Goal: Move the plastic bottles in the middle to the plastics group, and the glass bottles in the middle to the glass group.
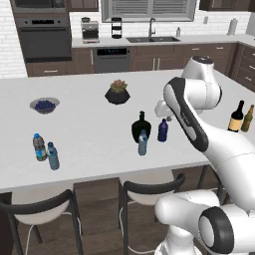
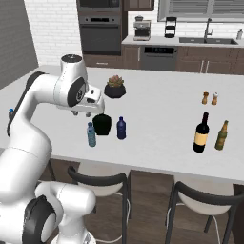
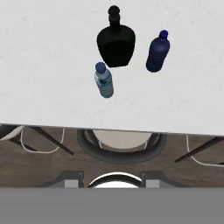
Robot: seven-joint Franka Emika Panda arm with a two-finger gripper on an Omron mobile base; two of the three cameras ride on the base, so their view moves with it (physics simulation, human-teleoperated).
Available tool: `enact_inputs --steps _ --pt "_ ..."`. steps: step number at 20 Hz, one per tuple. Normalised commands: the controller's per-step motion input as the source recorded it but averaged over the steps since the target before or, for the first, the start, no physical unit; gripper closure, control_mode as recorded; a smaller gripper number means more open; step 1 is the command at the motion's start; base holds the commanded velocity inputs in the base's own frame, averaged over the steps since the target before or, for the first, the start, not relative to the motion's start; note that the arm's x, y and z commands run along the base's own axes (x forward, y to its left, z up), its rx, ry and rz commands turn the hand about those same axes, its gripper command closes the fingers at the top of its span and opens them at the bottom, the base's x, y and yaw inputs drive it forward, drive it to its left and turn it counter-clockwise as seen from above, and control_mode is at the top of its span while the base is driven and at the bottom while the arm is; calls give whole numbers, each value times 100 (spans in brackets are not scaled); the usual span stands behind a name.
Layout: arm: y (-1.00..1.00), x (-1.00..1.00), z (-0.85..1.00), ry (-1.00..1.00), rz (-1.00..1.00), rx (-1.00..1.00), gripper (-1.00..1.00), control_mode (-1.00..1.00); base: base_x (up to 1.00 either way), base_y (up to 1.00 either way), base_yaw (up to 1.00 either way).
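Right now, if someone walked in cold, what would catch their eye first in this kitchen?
Probably the trio mid-counter near the front edge: a squat black bottle, a clear water bottle in front of it, and a navy bottle beside it. The big white arm rises over them. A tall wine bottle and olive-green bottle stand off to the right.

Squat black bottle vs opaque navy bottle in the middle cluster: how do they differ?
The squat black bottle with a wide belly is clearly taller and much broader than the small opaque navy blue bottle. The black one narrows to a short thin neck; the navy one is a slim cylinder with a blue cap. The black one stands between the small clear blue-labelled bottle and the navy one. Both stand upright on the white counter, apart from each other.
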Motion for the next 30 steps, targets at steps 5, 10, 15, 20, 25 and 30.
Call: enact_inputs --steps 5,10,15,20,25,30 --pt "0 0 -3 4 0 0 -100 -100 0 0 0" --pt "0 1 -11 9 0 0 -100 -100 0 0 0" --pt "9 38 -44 18 0 -4 -100 -100 0 0 0" --pt "2 59 -37 -4 -1 -3 -100 -100 0 0 0" --pt "13 47 -34 -7 0 0 -100 -100 0 0 0" --pt "35 15 -26 -15 0 0 -100 -100 0 0 0"
